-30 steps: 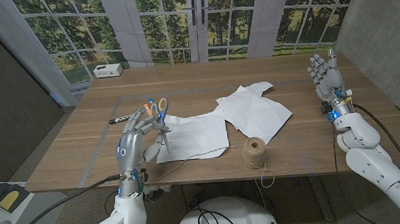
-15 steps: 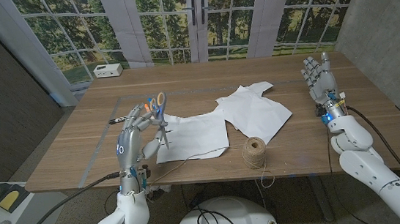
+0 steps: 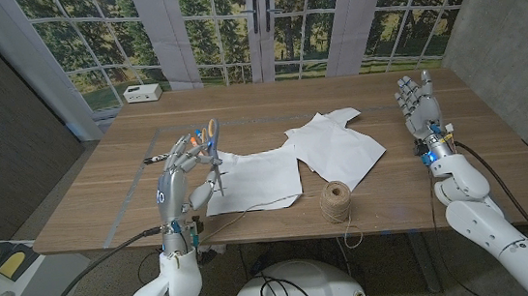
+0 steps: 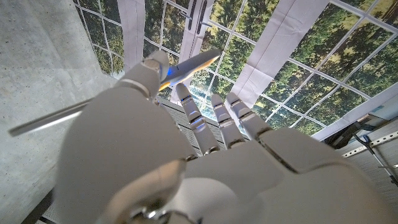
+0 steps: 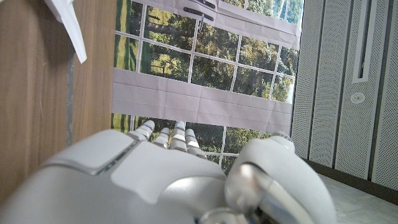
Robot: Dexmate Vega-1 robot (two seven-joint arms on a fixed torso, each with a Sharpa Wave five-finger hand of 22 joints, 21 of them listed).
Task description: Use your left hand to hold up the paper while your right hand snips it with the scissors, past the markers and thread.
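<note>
Left hand (image 3: 180, 166): mine, gripping scissors (image 3: 210, 143) above paper (image 3: 257, 180); left wrist view shows blade (image 4: 186, 64).
Right hand (image 3: 417, 102): mine, fingers apart, holding nothing.
Thread (image 3: 336, 200): head view.

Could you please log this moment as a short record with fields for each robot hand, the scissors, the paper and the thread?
left robot hand: raised over the table's left side, holding the scissors
right robot hand: open, fingers up, holding nothing
paper: white sheets lying on the wooden table
thread: twine spool near the front edge
marker: beside the left robot hand
</note>
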